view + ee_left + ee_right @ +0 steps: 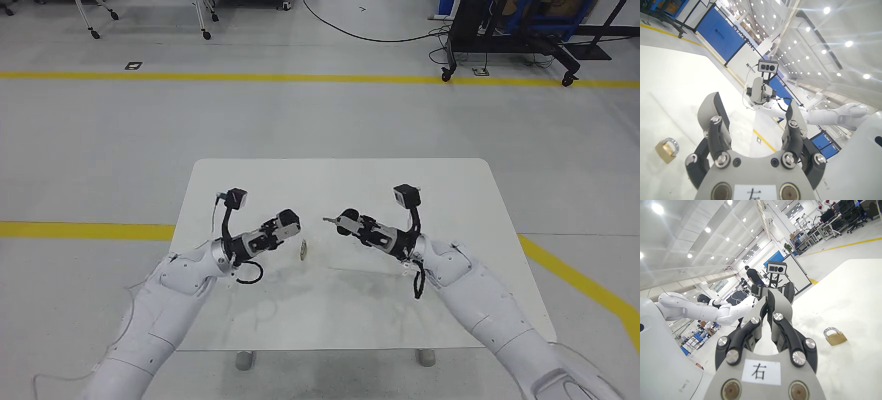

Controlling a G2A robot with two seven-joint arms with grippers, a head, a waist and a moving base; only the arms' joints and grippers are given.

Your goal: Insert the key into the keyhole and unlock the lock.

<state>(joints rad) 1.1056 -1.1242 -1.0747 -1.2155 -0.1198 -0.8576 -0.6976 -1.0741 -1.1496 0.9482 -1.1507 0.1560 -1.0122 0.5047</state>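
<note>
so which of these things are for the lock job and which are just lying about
for the job: brass padlock, key in the shut right hand, open left hand
just about: floor cable, wheeled black stand

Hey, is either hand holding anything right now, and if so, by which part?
The right hand pinches a small metal key by one end, the rest sticking out beyond the hand. The left hand is open and empty.
</note>
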